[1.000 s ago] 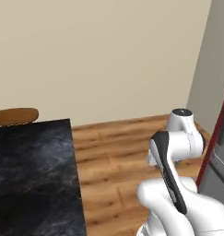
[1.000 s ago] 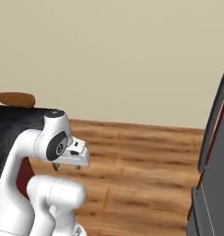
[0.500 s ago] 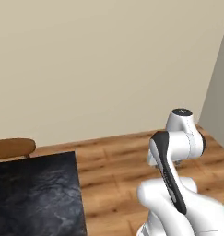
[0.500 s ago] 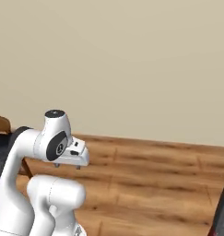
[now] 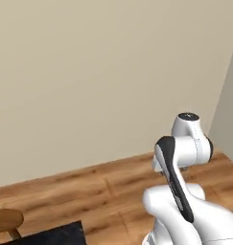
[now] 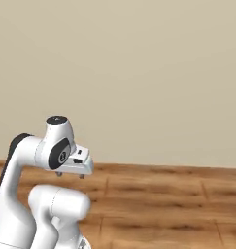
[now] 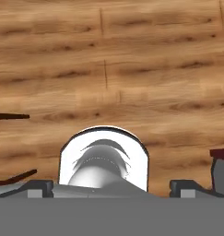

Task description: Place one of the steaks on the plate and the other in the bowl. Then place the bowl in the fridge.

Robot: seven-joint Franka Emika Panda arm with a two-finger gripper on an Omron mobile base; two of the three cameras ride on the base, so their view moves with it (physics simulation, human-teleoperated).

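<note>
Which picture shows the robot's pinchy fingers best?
The hand view: the gripper has its dark fingertips standing wide apart, empty, above the wooden floor. The right base view shows the hand from the side; the left base view shows arm joints.

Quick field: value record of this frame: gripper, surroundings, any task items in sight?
gripper: open, nothing between the fingertips, aimed down at the floor
wood floor: planks fill the hand view; also runs along the wall in both base views
wall: plain beige, ahead of the base
dark counter: corner at the lower left of the left base view
wooden stool: brown seat beside that corner
task items: none identifiable
</note>
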